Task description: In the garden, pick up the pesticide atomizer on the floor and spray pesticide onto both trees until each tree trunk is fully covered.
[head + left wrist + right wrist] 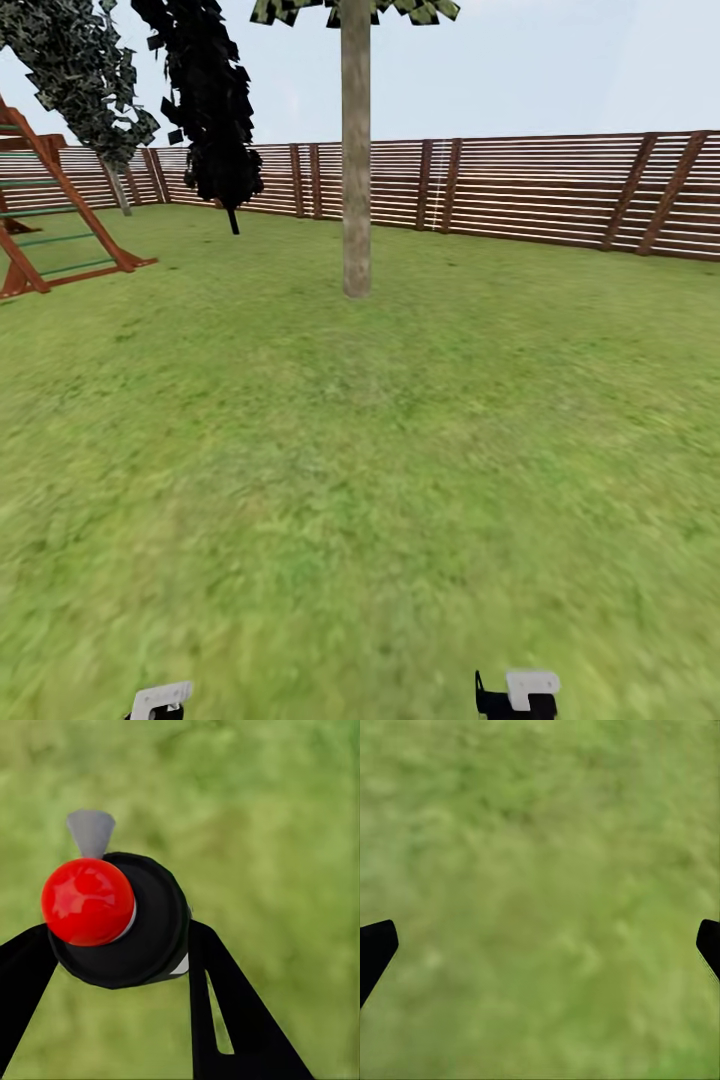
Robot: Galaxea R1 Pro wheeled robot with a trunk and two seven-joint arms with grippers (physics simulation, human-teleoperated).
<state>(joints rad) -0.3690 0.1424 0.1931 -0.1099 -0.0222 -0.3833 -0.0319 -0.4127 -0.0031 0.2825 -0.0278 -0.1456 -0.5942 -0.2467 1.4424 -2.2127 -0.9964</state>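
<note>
In the left wrist view the left gripper (120, 945) is clamping the atomizer (131, 922): its two black fingers (225, 1012) are pressing against either side of the round black body, which is sitting squarely between the jaws and touching both. A glossy red cap (88, 901) is facing the camera at the near end of the atomizer, and a small grey nozzle (91, 831) is sticking out past it, beyond the fingertips. A sliver of white is showing where the body meets one finger. Behind the jaws, blurry green grass (285, 832) is lying well apart from the atomizer.

In the right wrist view the right gripper (544, 945) is holding its jaws wide apart, with only the two dark fingertips (375, 949) peeking in at opposite edges. Nothing is sitting between them; grass (540, 870) is spreading beyond the gap.

In the head view, white parts of both arms are poking up at the bottom edge, the left (160, 700) and the right (520, 692), and the jaws themselves cannot be made out there. Far ahead of both grippers, a tree (356, 150) with a thick, straight, grey-brown trunk (356, 200) is standing upright on the lawn (360, 480). A slatted brown fence (560, 190) is running behind it. A dark narrow tree (212, 100) is standing further back toward the left arm's side, and a red-brown climbing frame (45, 210) is leaning beyond that.
</note>
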